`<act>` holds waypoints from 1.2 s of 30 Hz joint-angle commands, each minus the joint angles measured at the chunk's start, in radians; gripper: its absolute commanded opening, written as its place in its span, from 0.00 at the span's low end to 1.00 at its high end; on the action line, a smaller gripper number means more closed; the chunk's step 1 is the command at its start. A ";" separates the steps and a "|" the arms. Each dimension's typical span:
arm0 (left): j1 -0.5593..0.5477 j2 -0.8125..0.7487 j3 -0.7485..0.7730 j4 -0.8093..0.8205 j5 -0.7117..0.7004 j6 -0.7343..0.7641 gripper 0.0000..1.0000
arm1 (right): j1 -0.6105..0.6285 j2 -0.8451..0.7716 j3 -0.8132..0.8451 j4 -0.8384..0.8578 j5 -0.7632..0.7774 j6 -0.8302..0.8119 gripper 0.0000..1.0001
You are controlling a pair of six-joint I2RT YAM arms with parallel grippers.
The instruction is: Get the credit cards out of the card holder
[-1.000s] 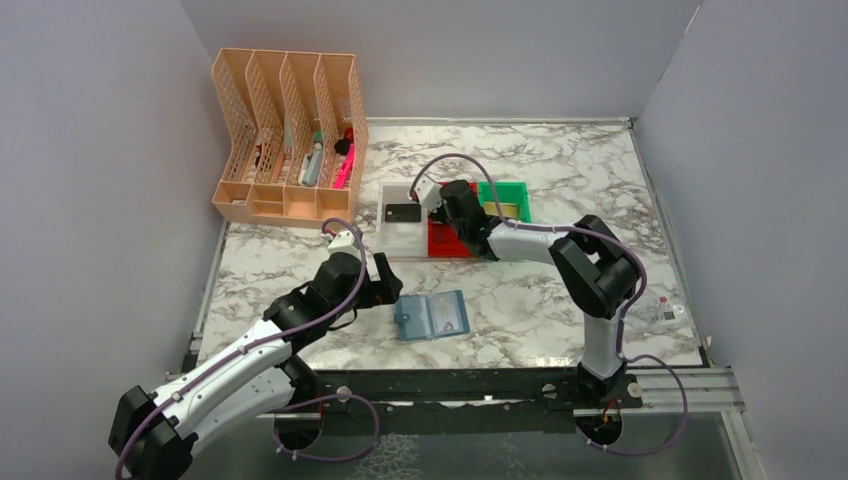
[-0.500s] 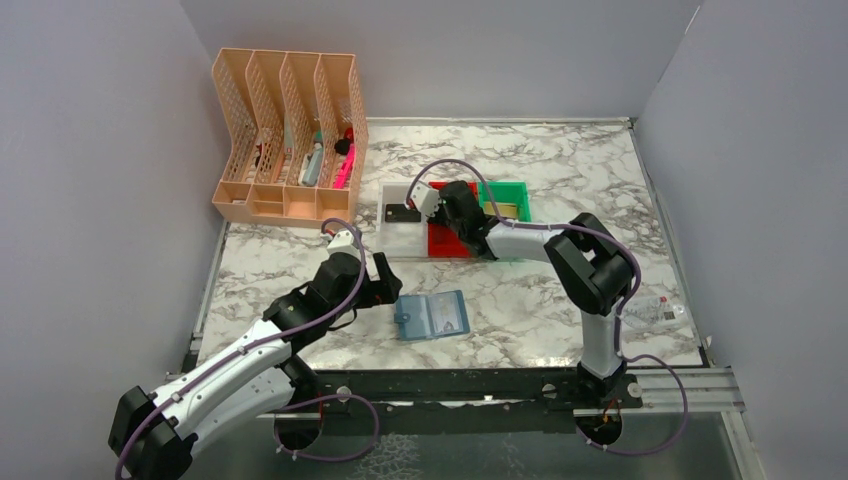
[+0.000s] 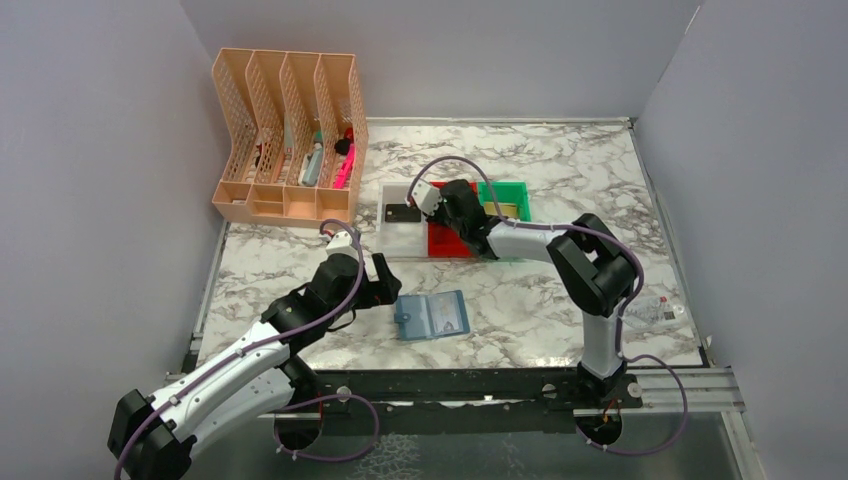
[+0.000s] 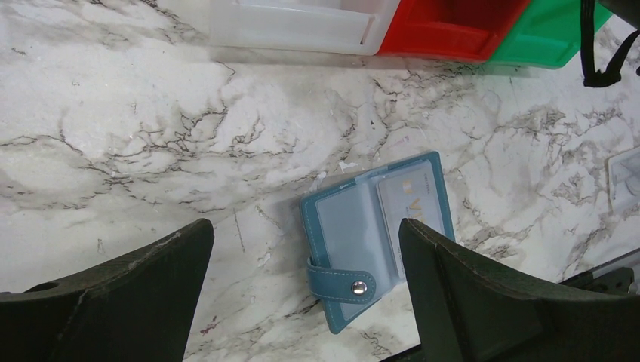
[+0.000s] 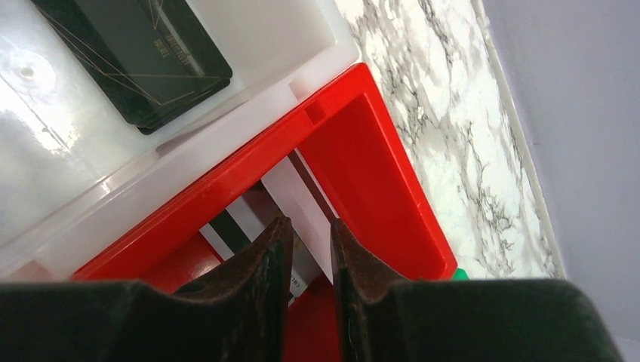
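Observation:
The blue card holder (image 3: 432, 315) lies open on the marble table and shows in the left wrist view (image 4: 377, 234). A silver-grey credit card (image 4: 411, 200) sits in its right clear pocket. My left gripper (image 3: 385, 283) is wide open and empty, just left of and above the holder. My right gripper (image 3: 440, 205) hangs over the red bin (image 5: 362, 151) with its jaws slightly apart. A silver-grey card (image 5: 306, 200) stands tilted in that gap. Another striped card (image 5: 226, 226) lies in the bin. A black card (image 5: 143, 60) lies in the white bin (image 3: 400, 238).
A green bin (image 3: 503, 190) stands right of the red bin and holds a gold card (image 3: 500, 208). A peach mesh rack (image 3: 290, 140) stands at the back left. A clear plastic piece (image 3: 655, 312) lies near the right edge. Grey walls enclose the table.
My right gripper has hardly moved over the red bin. My left arm and the card holder have hardly moved.

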 commanded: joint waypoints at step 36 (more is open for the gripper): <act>-0.072 0.402 0.130 0.297 0.540 0.029 0.67 | -0.002 -0.759 -0.662 -0.229 -0.476 1.463 0.55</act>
